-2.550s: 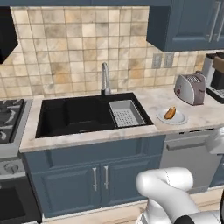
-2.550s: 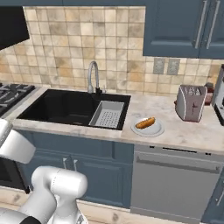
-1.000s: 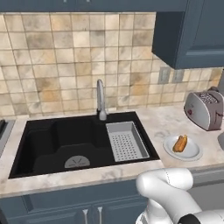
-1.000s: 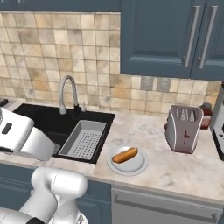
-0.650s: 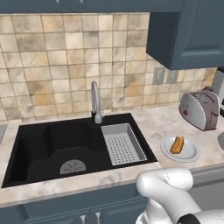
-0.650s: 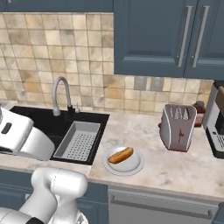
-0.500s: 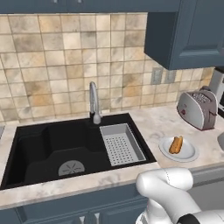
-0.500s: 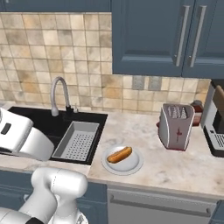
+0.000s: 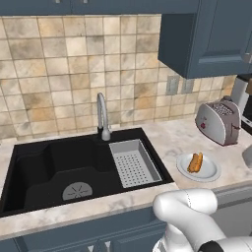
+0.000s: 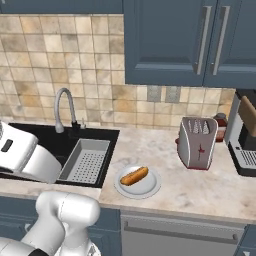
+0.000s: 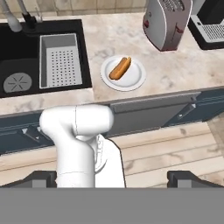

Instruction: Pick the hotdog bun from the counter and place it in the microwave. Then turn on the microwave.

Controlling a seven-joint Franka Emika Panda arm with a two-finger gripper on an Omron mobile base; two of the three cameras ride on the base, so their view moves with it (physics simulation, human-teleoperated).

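Observation:
The hotdog bun (image 9: 196, 162) (image 10: 134, 176) (image 11: 120, 68) is a small golden-brown roll lying on a round white plate (image 9: 210, 172) (image 10: 149, 189) (image 11: 135, 76). The plate sits on the beige marbled counter (image 9: 170, 141) (image 10: 165, 155) (image 11: 175, 65), right of the sink. In the hand view my gripper (image 11: 113, 179) is open and holds nothing. It hangs well back from the counter front, above the floor, far from the bun. The microwave is out of view.
A black sink (image 9: 54, 167) (image 11: 17, 65) with a grey drain tray (image 9: 134, 162) (image 10: 87, 160) (image 11: 60, 60) and a faucet (image 9: 102, 117) lies left of the plate. A silver toaster (image 9: 219, 120) (image 10: 197, 142) (image 11: 166, 22) stands behind it. A black coffee machine (image 10: 245, 135) stands at the far right.
The whole picture has shifted: the base has driven closer to the counter and to the right. The bun and plate have stayed put on the counter. The gripper stays open.

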